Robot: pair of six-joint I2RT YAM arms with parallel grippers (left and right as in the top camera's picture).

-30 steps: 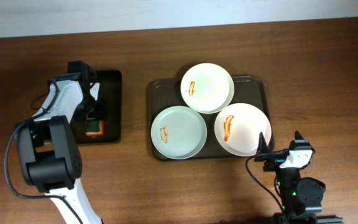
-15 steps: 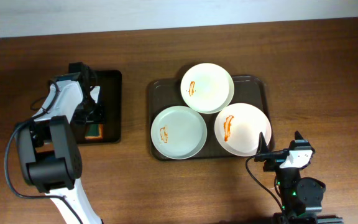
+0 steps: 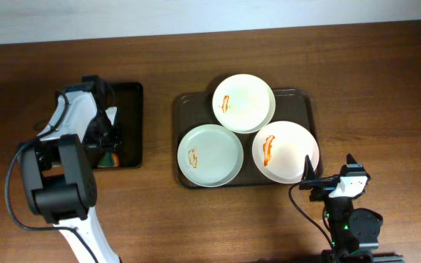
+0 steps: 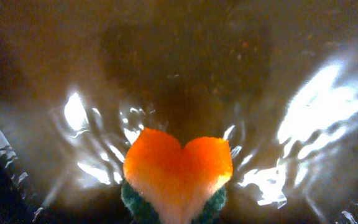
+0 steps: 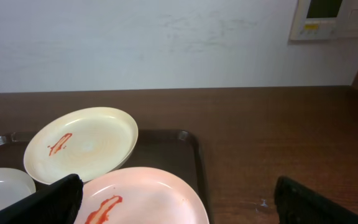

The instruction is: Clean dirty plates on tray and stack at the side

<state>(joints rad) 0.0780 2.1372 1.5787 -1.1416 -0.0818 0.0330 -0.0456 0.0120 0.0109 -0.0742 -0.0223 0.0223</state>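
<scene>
Three white plates lie on the dark tray [image 3: 307, 101]: a back one [image 3: 243, 103], a front-left one [image 3: 210, 155] and a front-right one [image 3: 285, 151], each with an orange-red smear. My left gripper [image 3: 107, 155] is over the small black tray, shut on an orange and green sponge [image 4: 178, 168] that is pinched into a heart shape; its fingers are hidden in the left wrist view. My right gripper [image 3: 330, 168] stands open just in front of the tray's front-right corner, nothing in it. In its wrist view the right gripper [image 5: 179, 202] faces the front-right plate [image 5: 148, 196] and the back plate [image 5: 82, 143].
The small black tray [image 3: 130, 95] sits left of the big tray, with wet glare on its floor [image 4: 328, 93]. Bare wooden table [image 3: 378, 88] lies to the right of the big tray and behind it. A white wall [image 5: 166, 37] bounds the far edge.
My left gripper has closed on the sponge, squeezing it, and has shifted slightly toward the front of the black tray. The right arm and the plates have not moved.
</scene>
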